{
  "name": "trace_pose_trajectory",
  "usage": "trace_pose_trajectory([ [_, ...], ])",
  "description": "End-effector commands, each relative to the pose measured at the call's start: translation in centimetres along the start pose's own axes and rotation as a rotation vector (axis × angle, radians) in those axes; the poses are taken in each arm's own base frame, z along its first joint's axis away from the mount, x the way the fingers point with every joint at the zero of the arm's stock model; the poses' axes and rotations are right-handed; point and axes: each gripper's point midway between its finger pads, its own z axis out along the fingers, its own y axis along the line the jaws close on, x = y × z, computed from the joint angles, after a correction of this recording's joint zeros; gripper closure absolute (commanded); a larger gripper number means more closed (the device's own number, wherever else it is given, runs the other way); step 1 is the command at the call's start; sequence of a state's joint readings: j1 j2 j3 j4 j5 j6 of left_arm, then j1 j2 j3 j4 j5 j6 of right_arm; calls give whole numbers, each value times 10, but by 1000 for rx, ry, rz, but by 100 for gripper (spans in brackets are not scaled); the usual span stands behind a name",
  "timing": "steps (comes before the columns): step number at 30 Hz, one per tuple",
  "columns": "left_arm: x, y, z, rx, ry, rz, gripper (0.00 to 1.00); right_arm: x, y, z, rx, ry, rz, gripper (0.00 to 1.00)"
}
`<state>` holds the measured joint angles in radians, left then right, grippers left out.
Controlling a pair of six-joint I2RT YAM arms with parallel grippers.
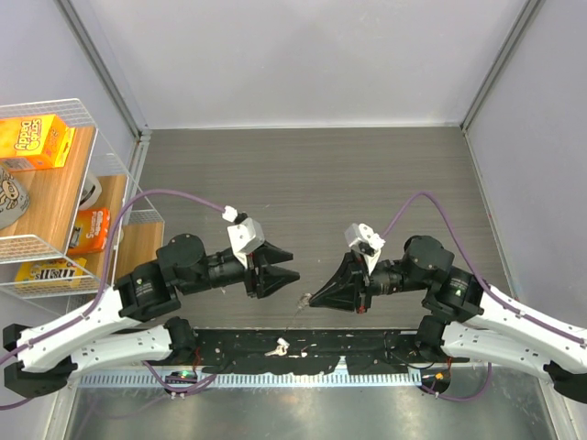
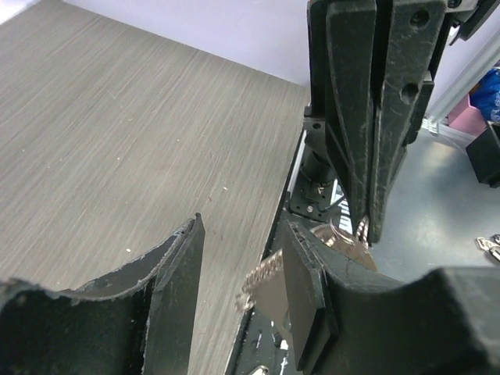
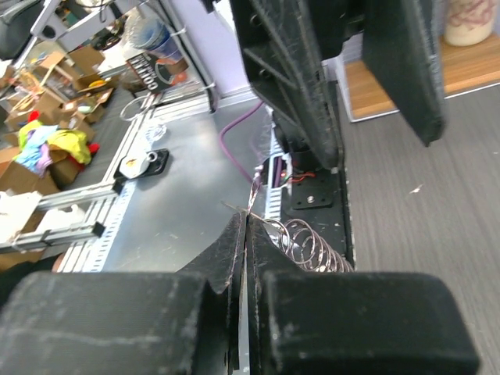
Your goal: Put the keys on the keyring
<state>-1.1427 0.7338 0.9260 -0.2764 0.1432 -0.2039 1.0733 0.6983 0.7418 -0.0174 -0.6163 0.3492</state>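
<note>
The right hand (image 1: 315,299) is pinched together on the keyring (image 1: 301,304), whose glittery coils dangle from its tip toward the near edge of the table (image 1: 303,174). The left hand (image 1: 286,265) faces it, just beside, its 2 fingers apart and holding nothing. The keys (image 1: 280,347) lie on the dark strip at the near edge, below the gap between both hands. I'd say the free left hand will move in toward the ring and close there.
</note>
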Motion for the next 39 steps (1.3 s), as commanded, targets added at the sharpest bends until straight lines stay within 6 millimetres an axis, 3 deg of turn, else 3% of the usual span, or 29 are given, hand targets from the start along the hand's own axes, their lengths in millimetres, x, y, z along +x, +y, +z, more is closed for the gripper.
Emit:
trace_pose_trajectory([
  [1,-19,-10,-3,44,-79,-40,49,-35,-3,-8,76,-117,-109,95],
  [12,-38,-36,-16,175,-184,-74,46,-62,-7,-17,152,-190,-194,95],
  [19,-44,-38,-13,187,-208,-73,45,-80,1,-16,124,-233,-253,95],
  [31,-55,-39,-4,202,-236,-58,45,-94,13,-13,75,-249,-282,95],
  [39,-63,-44,-6,228,-265,-45,46,-92,14,-11,59,-242,-280,94],
])
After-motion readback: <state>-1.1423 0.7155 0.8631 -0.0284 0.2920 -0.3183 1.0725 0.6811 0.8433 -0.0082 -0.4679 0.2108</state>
